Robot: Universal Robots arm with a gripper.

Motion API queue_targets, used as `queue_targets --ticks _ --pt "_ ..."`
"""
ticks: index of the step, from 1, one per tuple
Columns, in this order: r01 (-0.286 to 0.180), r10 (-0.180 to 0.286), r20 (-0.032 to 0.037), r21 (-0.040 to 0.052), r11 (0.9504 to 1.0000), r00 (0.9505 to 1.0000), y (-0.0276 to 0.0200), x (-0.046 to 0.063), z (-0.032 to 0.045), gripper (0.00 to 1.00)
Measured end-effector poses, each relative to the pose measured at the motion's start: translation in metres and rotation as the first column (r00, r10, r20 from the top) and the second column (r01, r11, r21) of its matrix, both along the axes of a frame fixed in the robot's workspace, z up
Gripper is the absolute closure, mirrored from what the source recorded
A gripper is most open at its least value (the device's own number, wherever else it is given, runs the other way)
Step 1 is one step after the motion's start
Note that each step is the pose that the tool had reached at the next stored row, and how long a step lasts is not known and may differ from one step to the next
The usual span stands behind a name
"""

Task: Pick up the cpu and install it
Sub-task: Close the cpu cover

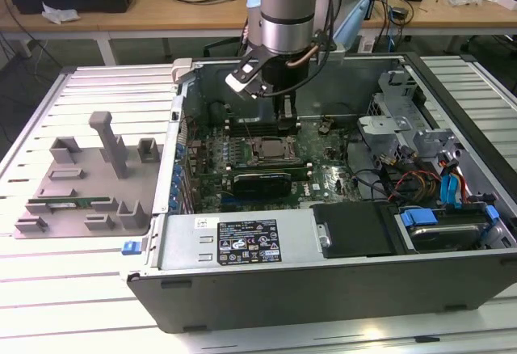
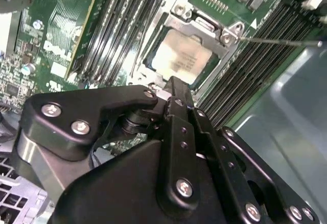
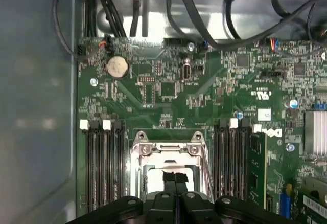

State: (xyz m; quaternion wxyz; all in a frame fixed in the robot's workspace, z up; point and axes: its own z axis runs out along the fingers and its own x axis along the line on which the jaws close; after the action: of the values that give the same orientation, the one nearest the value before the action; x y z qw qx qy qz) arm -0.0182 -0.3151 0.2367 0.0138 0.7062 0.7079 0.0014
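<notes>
Install step in hand: the robot arm reached down into the open computer case (image 1: pixel 242 281), its gripper (image 3: pixel 175 177) poised just above the socket (image 3: pixel 168 150) in the middle of the motherboard (image 3: pixel 168 88). In both wrist views the two black fingers (image 2: pixel 173 93) were pressed together, with nothing seen pinched between them. The cpu (image 2: pixel 181 58) lay inside the socket's metal frame (image 2: pixel 225 37), silver top up, between the banks of memory slots (image 3: pixel 102 168). It appeared level, though the fingers hid its near edge, and whether the tips touched it could not be told. A thin lever (image 2: pixel 278 41) stood out past one corner of the frame, which suggested the socket had not been latched. By the look of it, the pick-up and placing were done and the seating was in question. Any further move would call for a light, straight touch, the chip kept flat and square in its frame, and the fingers kept off the slots on either side. Outside the case, on the exterior view's left, a grey tray (image 1: pixel 81 176) sat on the table (image 1: pixel 73 289).
</notes>
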Motion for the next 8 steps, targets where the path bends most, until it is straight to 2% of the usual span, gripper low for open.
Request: queue_targets --ticks 2,6,8 --pt "0.0 0.0 0.0001 0.0 1.0 1.0 -0.0005 -0.0035 -0.0007 0.89" --pt "-0.002 0.002 0.0 -0.0002 1.0 1.0 -0.0005 -0.0037 -0.0007 0.89" --pt "-0.025 0.025 0.0001 -0.0002 0.9997 0.9997 -0.0005 -0.0037 -0.0007 0.89"
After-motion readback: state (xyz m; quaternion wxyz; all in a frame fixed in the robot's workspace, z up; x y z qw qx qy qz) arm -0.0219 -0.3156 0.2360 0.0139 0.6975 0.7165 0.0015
